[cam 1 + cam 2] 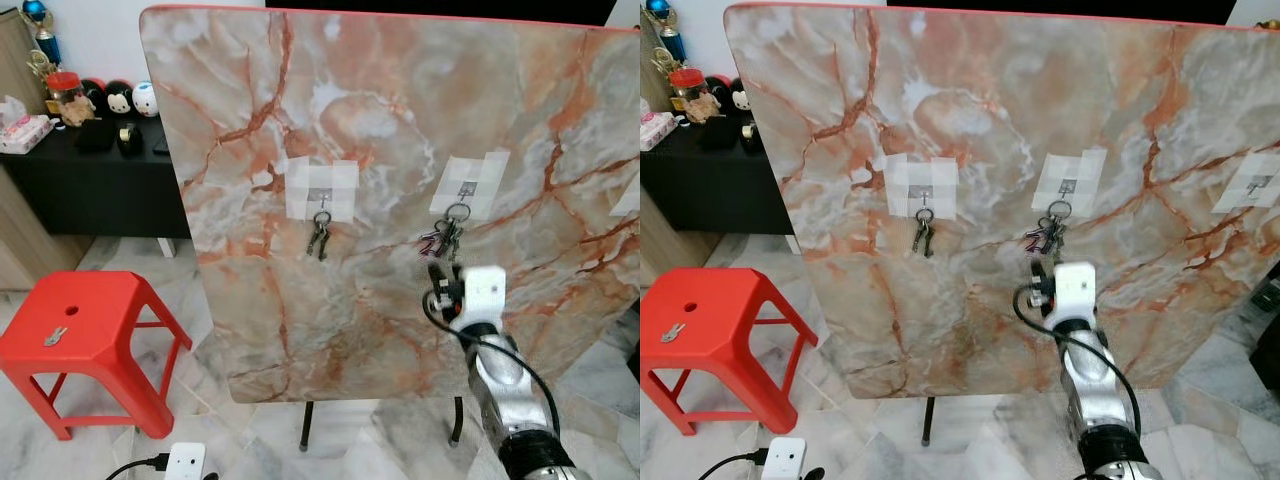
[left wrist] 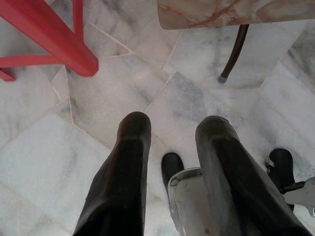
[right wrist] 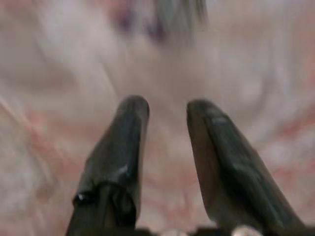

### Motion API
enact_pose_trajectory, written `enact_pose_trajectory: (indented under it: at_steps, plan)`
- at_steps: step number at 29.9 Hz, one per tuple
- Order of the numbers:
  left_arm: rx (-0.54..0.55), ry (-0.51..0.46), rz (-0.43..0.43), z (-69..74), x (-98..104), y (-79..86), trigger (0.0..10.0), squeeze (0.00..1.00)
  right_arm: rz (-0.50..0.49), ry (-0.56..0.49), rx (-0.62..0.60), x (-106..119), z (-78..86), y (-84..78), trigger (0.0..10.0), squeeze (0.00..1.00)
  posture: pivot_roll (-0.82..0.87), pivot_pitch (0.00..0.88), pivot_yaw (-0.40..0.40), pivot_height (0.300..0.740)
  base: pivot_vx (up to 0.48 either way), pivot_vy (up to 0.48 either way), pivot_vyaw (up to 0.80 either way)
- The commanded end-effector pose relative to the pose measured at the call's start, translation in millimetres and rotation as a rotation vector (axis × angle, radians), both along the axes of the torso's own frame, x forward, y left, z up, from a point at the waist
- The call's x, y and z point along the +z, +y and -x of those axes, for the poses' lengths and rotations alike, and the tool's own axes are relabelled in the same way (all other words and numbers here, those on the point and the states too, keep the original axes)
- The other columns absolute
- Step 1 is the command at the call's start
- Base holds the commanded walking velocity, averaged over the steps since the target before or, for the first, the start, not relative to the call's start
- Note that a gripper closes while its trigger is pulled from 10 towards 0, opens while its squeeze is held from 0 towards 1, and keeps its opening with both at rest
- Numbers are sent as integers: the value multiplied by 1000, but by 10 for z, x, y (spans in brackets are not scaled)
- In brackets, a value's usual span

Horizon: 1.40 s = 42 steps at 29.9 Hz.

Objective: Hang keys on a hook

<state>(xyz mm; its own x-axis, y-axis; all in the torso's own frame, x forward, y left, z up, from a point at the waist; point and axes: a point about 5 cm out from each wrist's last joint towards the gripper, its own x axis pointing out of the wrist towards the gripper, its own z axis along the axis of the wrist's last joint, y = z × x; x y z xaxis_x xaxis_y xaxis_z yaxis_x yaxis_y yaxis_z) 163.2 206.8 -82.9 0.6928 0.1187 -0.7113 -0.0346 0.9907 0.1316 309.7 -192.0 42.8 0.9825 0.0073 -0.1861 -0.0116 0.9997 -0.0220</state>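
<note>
Both grippers have their jaws a little apart, and nothing is held between them. Going from left to right: a red stool (image 1: 85, 330) stands on the pale marble floor (image 2: 123, 83), and a couple of small keys lie flat on its seat. Behind the stool, a black side table (image 1: 95, 170) by the wall holds toys and a jar; what is inside the jar is too small to tell.

Down low hangs the left gripper (image 2: 172, 135). Its two black fingers (image 2: 130, 162) point at the floor, with a gap between them and nothing touching them. One leg of the stool shows near it.

Next comes a big marble board (image 1: 400, 150) standing upright on thin dark legs. White tape holds small hooks on it. On the left hook (image 1: 322, 198) hangs a small bunch of keys (image 1: 319, 236). On the middle hook (image 1: 466, 188) hangs a bigger bunch of keys (image 1: 444, 238), with something purple in it. Another taped hook (image 1: 1254, 184) sits far to the right.

Just below the bigger bunch is the right gripper (image 1: 437, 275), raised up close to the board. Its fingers (image 3: 123, 147) are apart and hold nothing. The blurry bunch shows just beyond the fingertips, not touching them.
</note>
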Motion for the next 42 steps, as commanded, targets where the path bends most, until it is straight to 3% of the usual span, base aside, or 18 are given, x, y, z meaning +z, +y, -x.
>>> enact_pose_trajectory:
  at_steps: [1,7,9,10,11,12,16,23,35,42]
  plan:
    - [-11,24,2,46,-33,-49,10000,0,-14,118,-51,-247,162,-94,10000,0,-15,0,-69,740,0,0,0]
    - [-27,37,7,43,-35,-43,10000,0,27,314,-78,-600,443,-157,10000,0,-14,0,-64,740,0,0,0]
    - [-32,40,6,34,-33,-39,10000,0,21,446,-88,-805,643,-165,10000,0,-15,0,-60,740,0,0,0]
    - [-34,39,5,21,-28,-34,10000,0,16,563,-96,-973,848,-165,10000,0,-17,0,-58,740,0,0,0]
    - [-34,39,5,21,-28,-34,10000,0,16,563,-96,-973,848,-165,10000,0,-17,0,-58,740,0,0,0]
    - [-36,38,5,14,-24,-31,10000,0,9,638,-131,-1077,1003,-187,10000,0,-16,0,-58,740,0,0,0]
    - [-41,38,6,14,-22,-21,10000,0,-56,737,-243,-1228,1277,-223,10000,0,-8,0,-55,740,0,0,0]
    - [-42,47,9,30,-31,-22,10000,0,-48,795,-200,-1303,1430,-214,10000,0,-13,0,-52,740,0,0,0]
    - [-29,29,19,6,-25,-75,10000,0,16,822,-120,-1303,1417,-201,10000,0,0,0,-66,740,0,304,0]
    - [-13,23,24,5,-23,-75,10000,0,74,819,-116,-1283,1447,-345,10000,0,3,0,-73,740,0,358,221]
